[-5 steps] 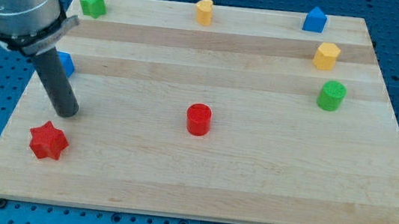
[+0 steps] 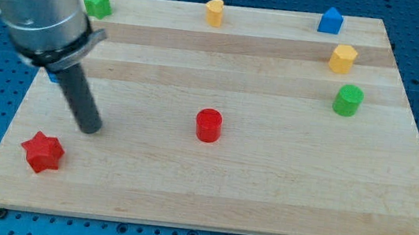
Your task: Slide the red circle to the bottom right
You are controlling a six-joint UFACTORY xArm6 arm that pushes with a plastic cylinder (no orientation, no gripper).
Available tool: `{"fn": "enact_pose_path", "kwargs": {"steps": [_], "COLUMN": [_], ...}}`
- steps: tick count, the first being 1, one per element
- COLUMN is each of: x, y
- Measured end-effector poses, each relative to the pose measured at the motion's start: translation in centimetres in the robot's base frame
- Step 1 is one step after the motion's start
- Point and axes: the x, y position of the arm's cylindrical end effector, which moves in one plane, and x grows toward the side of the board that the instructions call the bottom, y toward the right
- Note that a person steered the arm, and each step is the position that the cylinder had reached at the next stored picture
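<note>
Task progress: barely begun, judging by the layout. The red circle (image 2: 209,124) stands near the middle of the board (image 2: 265,187), well apart from the near right corner where it is meant to end up, so the whole slide appears to be left.

Red circle: alone on bare wood, touching no other block and not touched by the rod.

Tip (image 2: 91,128): rests on the board well to the left of the red circle, with open wood between the two. It sits just beyond and to the right of the red star (image 2: 42,152), apart from it.

Arm pose: the dark rod leans from the large grey housing at the far left down and rightward to the tip, so the arm's body overhangs the left edge of the board. It hides most of a blue block (image 2: 54,78), of which only a sliver shows at the rod's left side; its shape cannot be made out.

Jaws: there are none. The arm ends in a plain rod that grips nothing and can only push.

What the next move calls for: probably bringing the tip round to the far left side of the red circle, so a push drives it toward the near right.

Other blocks: green star (image 2: 96,2) at the far left; yellow block (image 2: 214,12) at the far middle; blue block (image 2: 330,20), yellow hexagon (image 2: 343,59) and green cylinder (image 2: 347,100) on the right, all beyond the likely path.
</note>
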Motion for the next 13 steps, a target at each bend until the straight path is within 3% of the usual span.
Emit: {"fn": "enact_pose_path", "kwargs": {"steps": [3,4,6,7,9,10,12,13], "x": [-1.1,-1.1,-6.4,-6.2,3.7,4.6,1.1,-1.0], "y": [16.8,19.5,18.1,18.8,23.2,24.4,18.8,19.5]}}
